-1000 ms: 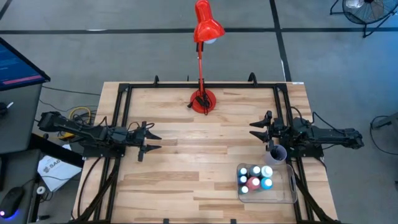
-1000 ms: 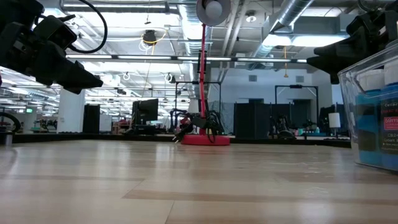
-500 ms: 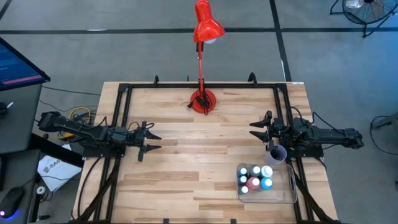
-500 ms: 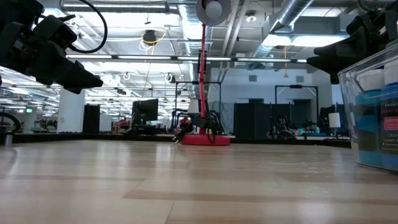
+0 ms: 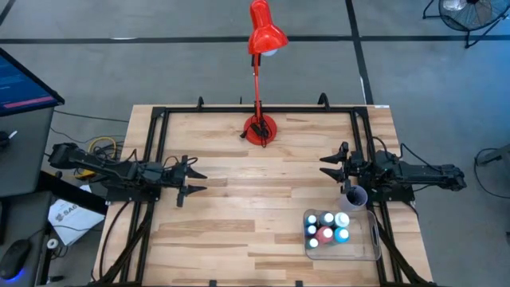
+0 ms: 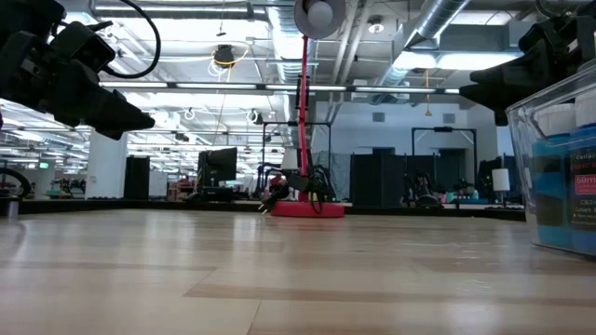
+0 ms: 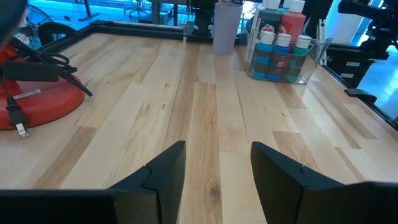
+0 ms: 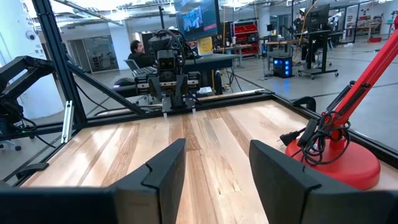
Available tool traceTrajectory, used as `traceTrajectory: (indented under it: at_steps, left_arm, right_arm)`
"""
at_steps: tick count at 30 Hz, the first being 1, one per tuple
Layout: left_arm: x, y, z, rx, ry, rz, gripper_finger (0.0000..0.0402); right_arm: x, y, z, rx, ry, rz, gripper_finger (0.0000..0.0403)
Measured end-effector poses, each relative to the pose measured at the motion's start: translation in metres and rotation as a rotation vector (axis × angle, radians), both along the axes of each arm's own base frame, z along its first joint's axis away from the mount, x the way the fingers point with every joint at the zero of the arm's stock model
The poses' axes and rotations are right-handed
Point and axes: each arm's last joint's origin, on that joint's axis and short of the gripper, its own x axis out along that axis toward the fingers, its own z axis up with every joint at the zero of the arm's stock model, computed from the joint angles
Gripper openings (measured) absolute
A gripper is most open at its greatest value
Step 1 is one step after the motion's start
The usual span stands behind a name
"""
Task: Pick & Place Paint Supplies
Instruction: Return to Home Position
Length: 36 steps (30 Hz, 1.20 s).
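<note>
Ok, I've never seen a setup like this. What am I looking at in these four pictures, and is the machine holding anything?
It's a robot with two dark arms at a wooden table. One picture looks straight down, one looks level across the tabletop, and the other two come from cameras on each wrist, looking out past that arm's jaws. The left arm and right arm sit at opposite sides, jaws open and holding nothing. On the table stand a red lamp, a lilac cup and a clear bin packed with small paint bottles.
</note>
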Motion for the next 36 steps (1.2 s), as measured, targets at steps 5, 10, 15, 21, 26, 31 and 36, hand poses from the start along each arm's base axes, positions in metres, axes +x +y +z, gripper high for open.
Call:
traceTrajectory:
  at_steps: [5, 10, 15, 21, 26, 31, 36]
  left_arm:
    - [0.0001, 0.0000, 0.0006, -0.002, -0.006, 0.000, 0.0163]
    - [0.0002, 0.0000, 0.0007, -0.001, -0.007, 0.000, 0.0163]
    - [0.0002, 0.0000, 0.0009, -0.002, -0.010, 0.000, 0.0163]
    - [0.0003, -0.0001, 0.0013, -0.003, -0.014, 0.000, 0.0163]
    - [0.0003, -0.0001, 0.0014, -0.003, -0.015, 0.000, 0.0163]
    - [0.0003, -0.0001, 0.0014, -0.003, -0.015, 0.000, 0.0163]
    - [0.0004, -0.0001, 0.0015, -0.004, -0.016, 0.000, 0.0163]
  right_arm:
    - [0.0000, 0.0000, 0.0000, 0.000, 0.000, 0.000, 0.0171]
    - [0.0000, 0.0000, 0.0000, 0.000, 0.000, 0.000, 0.0168]
    - [0.0000, 0.0000, 0.0000, 0.000, 0.000, 0.000, 0.0170]
    - [0.0000, 0.0000, 0.0001, 0.000, 0.000, 0.000, 0.0170]
    - [0.0000, 0.0000, 0.0000, 0.000, 0.000, 0.000, 0.0169]
    - [0.0000, 0.0000, 0.0001, 0.000, 0.000, 0.000, 0.0171]
    - [0.0000, 0.0000, 0.0001, 0.000, 0.000, 0.000, 0.0169]
